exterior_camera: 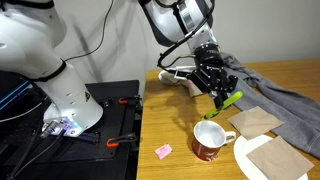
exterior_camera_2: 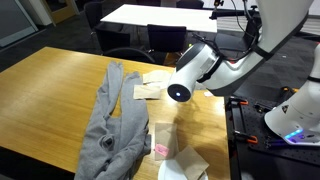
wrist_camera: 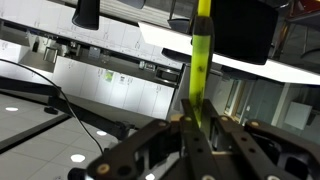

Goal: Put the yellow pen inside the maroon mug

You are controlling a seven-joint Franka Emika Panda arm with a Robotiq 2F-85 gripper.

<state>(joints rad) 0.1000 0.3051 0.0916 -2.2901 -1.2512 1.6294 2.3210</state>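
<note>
Arm (exterior_camera: 185,18) bent, jaws tight on yellow pen (exterior_camera: 229,99)

Exterior views overlook shared table (exterior_camera: 170,125) (exterior_camera_2: 50,85) from opposite sides; wrist view close behind jaws

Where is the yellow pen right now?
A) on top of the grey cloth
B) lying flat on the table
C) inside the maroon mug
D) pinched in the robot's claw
D: the claw grips the yellow pen up off the table, not yet in the maroon mug. The wrist view also shows the pen sticking out from between the claw's fingers.
</note>
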